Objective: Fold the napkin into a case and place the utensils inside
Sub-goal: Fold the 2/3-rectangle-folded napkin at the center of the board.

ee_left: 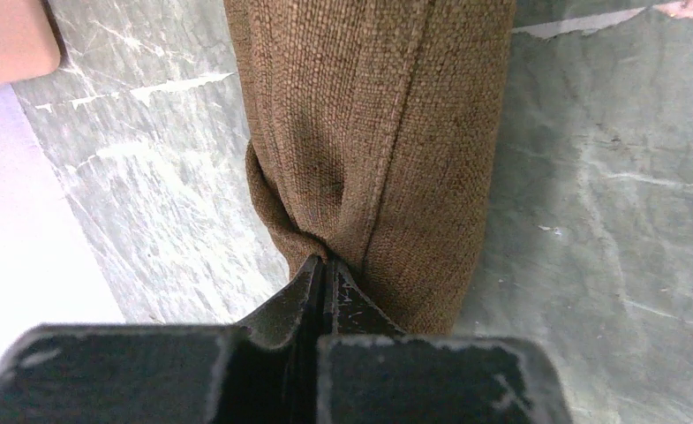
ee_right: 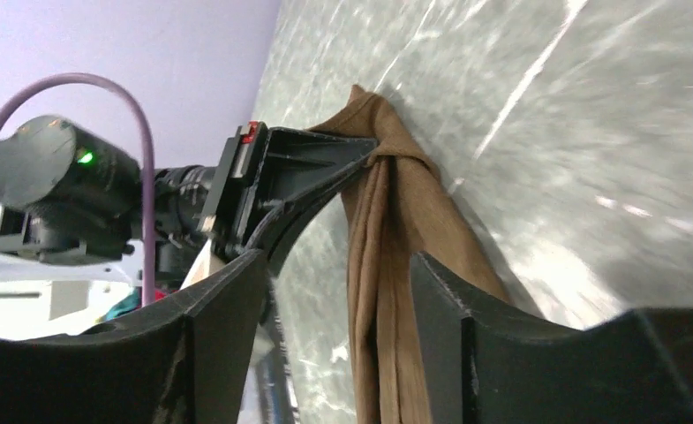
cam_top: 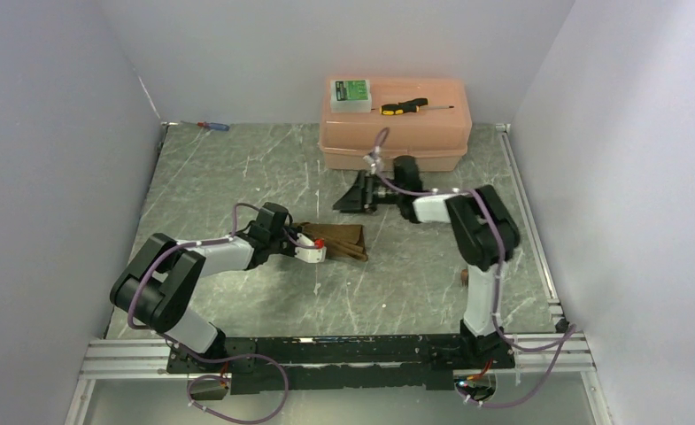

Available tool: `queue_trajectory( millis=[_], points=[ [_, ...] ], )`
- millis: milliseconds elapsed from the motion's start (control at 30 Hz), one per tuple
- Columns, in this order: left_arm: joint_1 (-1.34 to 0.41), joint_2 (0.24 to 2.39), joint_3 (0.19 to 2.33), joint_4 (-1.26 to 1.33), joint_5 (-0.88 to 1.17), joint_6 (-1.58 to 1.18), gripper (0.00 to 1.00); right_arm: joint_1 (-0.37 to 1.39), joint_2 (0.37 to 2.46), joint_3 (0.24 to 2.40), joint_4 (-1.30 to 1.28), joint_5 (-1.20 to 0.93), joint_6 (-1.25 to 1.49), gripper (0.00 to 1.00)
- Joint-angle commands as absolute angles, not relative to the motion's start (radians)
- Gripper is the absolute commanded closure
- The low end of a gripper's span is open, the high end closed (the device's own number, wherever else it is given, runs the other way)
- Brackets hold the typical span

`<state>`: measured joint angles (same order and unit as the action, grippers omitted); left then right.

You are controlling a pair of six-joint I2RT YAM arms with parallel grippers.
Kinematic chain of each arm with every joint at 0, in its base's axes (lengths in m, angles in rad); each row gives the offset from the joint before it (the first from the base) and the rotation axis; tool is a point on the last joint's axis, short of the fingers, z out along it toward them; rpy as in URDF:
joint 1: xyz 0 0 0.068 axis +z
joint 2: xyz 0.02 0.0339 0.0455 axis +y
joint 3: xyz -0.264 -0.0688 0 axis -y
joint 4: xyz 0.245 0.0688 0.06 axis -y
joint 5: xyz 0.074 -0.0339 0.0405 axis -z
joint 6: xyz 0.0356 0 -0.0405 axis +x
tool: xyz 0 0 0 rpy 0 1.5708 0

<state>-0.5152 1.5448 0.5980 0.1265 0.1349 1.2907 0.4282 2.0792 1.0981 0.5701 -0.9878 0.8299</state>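
Left tool (ee_left: 325, 269): pinching napkin's (ee_left: 369, 132) bunched end.
Right tool (ee_right: 338, 265): spread, nothing between fingers (ee_right: 228, 305).
Worktop (cam_top: 211, 177): roomy at 9 o'clock.
Top view: pink box (cam_top: 395, 142), 12 o'clock.

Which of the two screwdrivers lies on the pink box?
The yellow-and-black screwdriver, on the pink box lid; the blue-and-red screwdriver lies on the table at the back-left corner.

— Where's the left arm (cam_top: 211, 257)?
— Stretched low and forward, left gripper (ee_left: 323, 265) pinched tight on the napkin (ee_left: 369, 132).
— And the right arm (cam_top: 481, 230)?
— Elbow bent, forearm pointing left, right gripper (ee_right: 338, 265) with jaws apart.
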Motion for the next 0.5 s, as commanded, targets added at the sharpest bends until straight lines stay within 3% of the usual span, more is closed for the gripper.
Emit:
queue_trajectory(
  millis=[0, 67, 133, 300, 467],
  points=[
    [-0.544, 1.605, 0.560, -0.100, 0.251, 1.244, 0.97, 0.353, 1.838, 0.959, 0.463, -0.903, 0.489, 0.31],
    [-0.544, 1.606, 0.559, -0.101, 0.254, 1.241, 0.97, 0.351, 1.738, 0.859, 0.437, -0.857, 0.339, 0.23],
    [-0.544, 1.605, 0.558, -0.104, 0.259, 1.239, 0.97, 0.376, 1.637, 0.755, 0.428, -0.812, 0.177, 0.21],
    [-0.545, 1.601, 0.555, -0.098, 0.254, 1.228, 0.97, 0.430, 1.475, 0.597, 0.453, -0.787, -0.091, 0.20],
    [-0.543, 1.595, 0.543, -0.075, 0.243, 1.225, 0.97, 0.495, 1.464, 0.582, 0.387, -0.761, -0.238, 0.21]
  ],
)
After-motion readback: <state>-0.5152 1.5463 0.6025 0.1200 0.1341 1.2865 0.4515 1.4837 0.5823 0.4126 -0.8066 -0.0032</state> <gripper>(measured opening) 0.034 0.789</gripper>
